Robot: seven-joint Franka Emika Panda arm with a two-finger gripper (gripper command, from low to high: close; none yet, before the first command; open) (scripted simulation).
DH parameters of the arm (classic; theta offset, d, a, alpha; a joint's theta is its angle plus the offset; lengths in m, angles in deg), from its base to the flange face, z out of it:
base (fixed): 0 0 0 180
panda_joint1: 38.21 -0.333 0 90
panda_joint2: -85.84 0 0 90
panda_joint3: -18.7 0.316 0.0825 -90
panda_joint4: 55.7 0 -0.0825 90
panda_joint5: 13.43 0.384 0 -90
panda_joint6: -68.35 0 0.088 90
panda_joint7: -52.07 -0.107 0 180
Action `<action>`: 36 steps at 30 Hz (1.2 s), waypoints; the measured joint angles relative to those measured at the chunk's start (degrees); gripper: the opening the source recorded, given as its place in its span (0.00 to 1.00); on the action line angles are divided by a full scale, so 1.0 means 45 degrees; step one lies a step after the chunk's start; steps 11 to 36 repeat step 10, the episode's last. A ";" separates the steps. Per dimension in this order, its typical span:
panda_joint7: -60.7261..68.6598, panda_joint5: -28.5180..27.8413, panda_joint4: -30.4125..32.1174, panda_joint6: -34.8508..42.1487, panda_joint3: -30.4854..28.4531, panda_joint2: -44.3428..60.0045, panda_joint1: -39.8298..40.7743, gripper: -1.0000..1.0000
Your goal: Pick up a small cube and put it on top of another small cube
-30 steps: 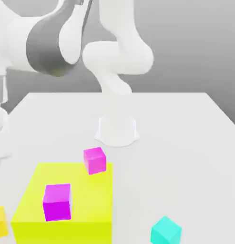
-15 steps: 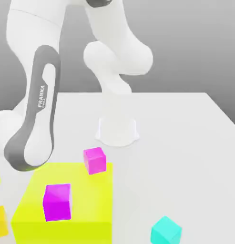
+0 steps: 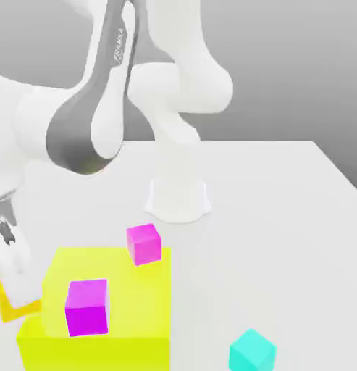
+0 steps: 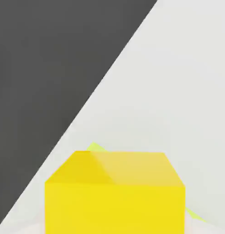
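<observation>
Exterior view: the gripper (image 3: 14,264) is seen at the exterior view's left, beside the large yellow-green block (image 3: 101,355), with the small yellow cube (image 3: 9,311) at its fingertips. In the hand view the cube is seen between the two fingers, pale finger surfaces on either side — jaws drawn in, grip on the cube judged closed. Beyond the cube, partly covered by it, corners of a yellow-green thing (image 4: 95,146) are seen at a skewed angle; whether this is a small cube or part of the block cannot be told. The coming move is judged to turn on this offset: if a small cube lies there, the held cube should be centred over it and its faces squared before lowering — an off-centre release could let it tip.
</observation>
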 joint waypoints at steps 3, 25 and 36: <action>-0.0066 -0.0506 0.0321 0.0908 0.0325 -0.1255 -0.0950 0.00; 0.0089 -0.0415 0.0937 -0.0532 -0.0250 -0.0426 -0.1619 1.00; 0.0089 -0.0415 0.0937 -0.0532 -0.0250 -0.0426 -0.1619 1.00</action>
